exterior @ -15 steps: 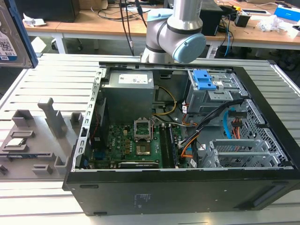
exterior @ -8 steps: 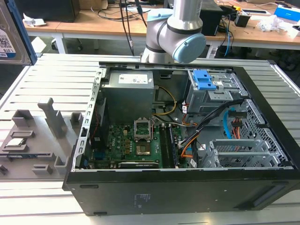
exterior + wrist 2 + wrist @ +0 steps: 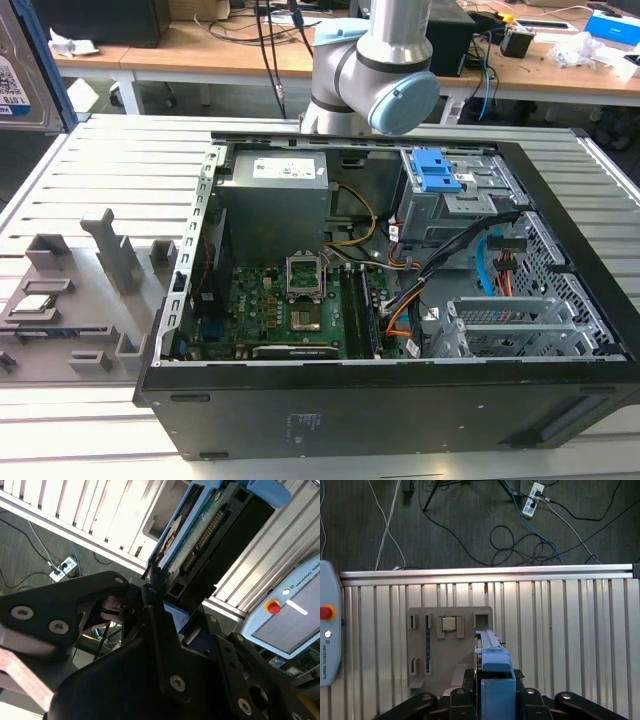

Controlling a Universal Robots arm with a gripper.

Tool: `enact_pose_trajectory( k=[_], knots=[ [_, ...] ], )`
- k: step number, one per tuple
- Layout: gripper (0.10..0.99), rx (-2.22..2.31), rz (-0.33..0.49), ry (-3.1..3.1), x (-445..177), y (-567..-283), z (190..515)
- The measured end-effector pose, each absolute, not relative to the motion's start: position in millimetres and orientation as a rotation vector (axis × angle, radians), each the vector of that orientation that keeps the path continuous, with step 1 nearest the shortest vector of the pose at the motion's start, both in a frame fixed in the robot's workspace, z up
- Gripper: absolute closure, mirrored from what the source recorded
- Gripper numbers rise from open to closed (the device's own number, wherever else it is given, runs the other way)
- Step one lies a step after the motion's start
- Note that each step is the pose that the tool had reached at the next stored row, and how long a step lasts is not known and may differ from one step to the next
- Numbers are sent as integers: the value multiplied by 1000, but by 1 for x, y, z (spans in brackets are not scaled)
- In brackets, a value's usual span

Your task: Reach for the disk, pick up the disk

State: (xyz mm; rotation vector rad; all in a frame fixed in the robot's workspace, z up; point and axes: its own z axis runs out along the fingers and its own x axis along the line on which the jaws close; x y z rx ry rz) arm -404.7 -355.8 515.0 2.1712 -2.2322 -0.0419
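**Arm pose.** In the exterior view, the arm's grey joint [image 3: 375, 70] with its pale-blue cap stands at the upper middle, behind the open computer case [image 3: 400, 400]. The links beyond the joint run out of frame. In the first wrist view, the gripper [image 3: 494, 676] points straight down at the slatted table [image 3: 570, 630] from well above it. From left to right, the table below carries the teach pendant [image 3: 329, 630], a grey fixture plate [image 3: 420, 630] holding a small square chip [image 3: 449, 624], and then bare slats.

**Fingers.** The black fingers [image 3: 155, 610] are closed against the disk [image 3: 200, 535] and pinch its near end between them. In the first wrist view, black gripper parts sit tight on both sides of the disk [image 3: 497, 690].

**Disk location.** The disk is held in the gripper, clear of the table. In the first wrist view it is over the fixture plate's edge, just beside the chip's pocket.

**Disk appearance.**
- **Exterior view:** At the exterior view's left edge, the disk [image 3: 20, 70] shows a silver-grey face with a white label and a blue strip along its side.
- **Second wrist view:** The disk extends away from the fingers. It shows a green circuit board with a row of connector pins, edged by the blue bracket.
- **First wrist view:** The disk is seen edge-on, thin and framed in blue.
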Motion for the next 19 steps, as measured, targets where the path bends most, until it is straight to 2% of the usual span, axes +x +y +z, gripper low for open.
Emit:
enact_pose_trajectory(
  k=[19],
  knots=[
    [718,2171,-42,-2232,-377,-356,515]
  ],
)
